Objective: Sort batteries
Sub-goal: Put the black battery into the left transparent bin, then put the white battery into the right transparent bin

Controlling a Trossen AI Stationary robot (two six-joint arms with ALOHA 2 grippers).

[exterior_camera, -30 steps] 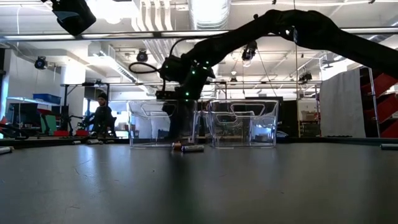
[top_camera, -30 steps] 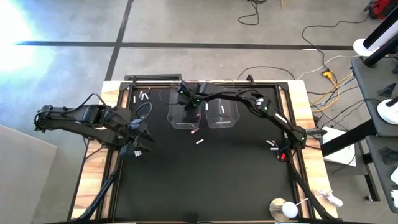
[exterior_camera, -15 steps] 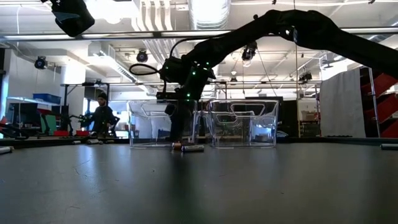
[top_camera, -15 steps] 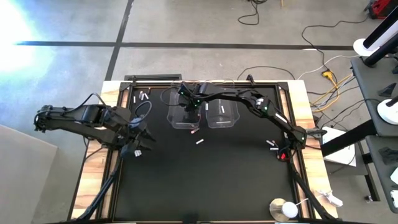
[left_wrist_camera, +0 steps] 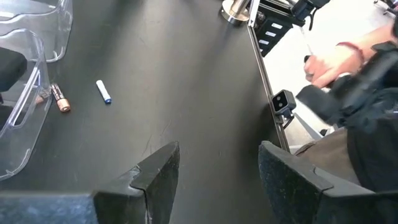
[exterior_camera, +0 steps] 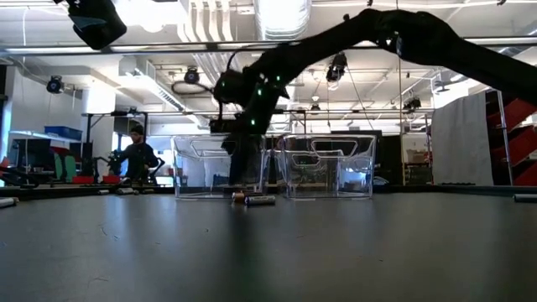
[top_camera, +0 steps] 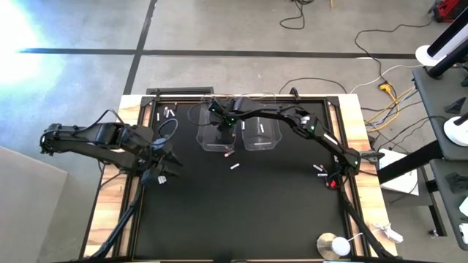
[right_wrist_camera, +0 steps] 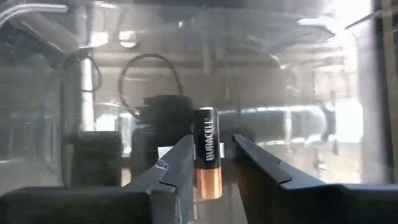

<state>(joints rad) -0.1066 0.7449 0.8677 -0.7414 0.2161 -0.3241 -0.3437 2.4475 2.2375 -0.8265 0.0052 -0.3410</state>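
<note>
Two clear tubs stand side by side at the table's far middle, the left tub (top_camera: 214,136) (exterior_camera: 220,168) and the right tub (top_camera: 261,134). My right gripper (top_camera: 223,121) (right_wrist_camera: 211,152) reaches down into the left tub with a black-and-copper battery (right_wrist_camera: 206,155) level between its slightly parted fingers. A copper-ended battery (left_wrist_camera: 60,98) (top_camera: 228,155) and a white battery (left_wrist_camera: 104,91) (top_camera: 235,166) lie flat on the mat in front of the tubs. My left gripper (top_camera: 165,169) (left_wrist_camera: 214,155) hovers open near the table's left edge, with nothing between its fingers. My right gripper has the battery's side (right_wrist_camera: 198,163) against one finger (right_wrist_camera: 177,163), while a narrow gap shows between the battery and the other finger (right_wrist_camera: 249,163). The fingers slant down from above and stand on either side of the battery. The battery is level inside the left tub.
More batteries lie at the mat's far left (top_camera: 167,113) and at its right edge (top_camera: 322,172). A round metal object (top_camera: 333,245) sits at the near right corner. A person's hand and sleeve (left_wrist_camera: 348,74) show beyond the table's edge, and another person (exterior_camera: 138,158) stands far behind.
</note>
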